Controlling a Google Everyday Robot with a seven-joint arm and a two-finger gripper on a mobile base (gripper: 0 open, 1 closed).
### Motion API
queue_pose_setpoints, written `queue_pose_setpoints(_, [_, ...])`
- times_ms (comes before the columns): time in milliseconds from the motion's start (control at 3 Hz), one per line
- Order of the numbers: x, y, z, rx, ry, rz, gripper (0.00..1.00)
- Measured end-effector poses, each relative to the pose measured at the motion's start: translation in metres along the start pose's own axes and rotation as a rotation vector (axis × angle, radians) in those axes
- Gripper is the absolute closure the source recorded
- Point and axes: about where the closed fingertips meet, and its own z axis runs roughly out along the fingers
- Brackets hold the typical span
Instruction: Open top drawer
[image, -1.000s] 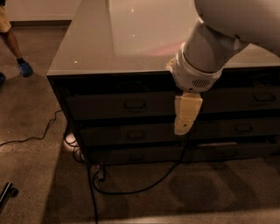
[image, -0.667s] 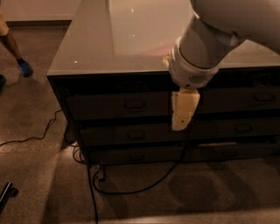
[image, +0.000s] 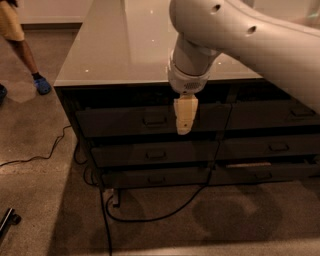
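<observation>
The top drawer (image: 120, 120) is the wide dark front at the top of the left stack, under the counter edge. Its small bar handle (image: 154, 120) sits at its centre. The drawer front looks closed, flush with the stack. My gripper (image: 183, 131) hangs from the white arm, pointing down in front of the drawer's right part, just right of the handle and apart from it.
Two shallower drawer fronts (image: 155, 154) lie below, and another drawer column (image: 272, 117) stands to the right. A pale glossy counter top (image: 130, 45) covers the cabinet. Black cables (image: 150, 215) trail on the floor. A person's leg and blue shoe (image: 41, 85) are at the far left.
The arm and gripper have shifted left along the top drawer front, closer to its handle. The view has not shifted.
</observation>
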Motion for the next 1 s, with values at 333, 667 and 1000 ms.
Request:
queue_pose_setpoints(333, [0.013,-0.007,0.047,-0.078,0.074,0.022,0.00])
queue_pose_setpoints(667, [0.009,-0.008,0.053,-0.082,0.080,0.003,0.00])
queue_pose_setpoints(1000, [0.010,-0.008,0.061,-0.092,0.083,0.007,0.00])
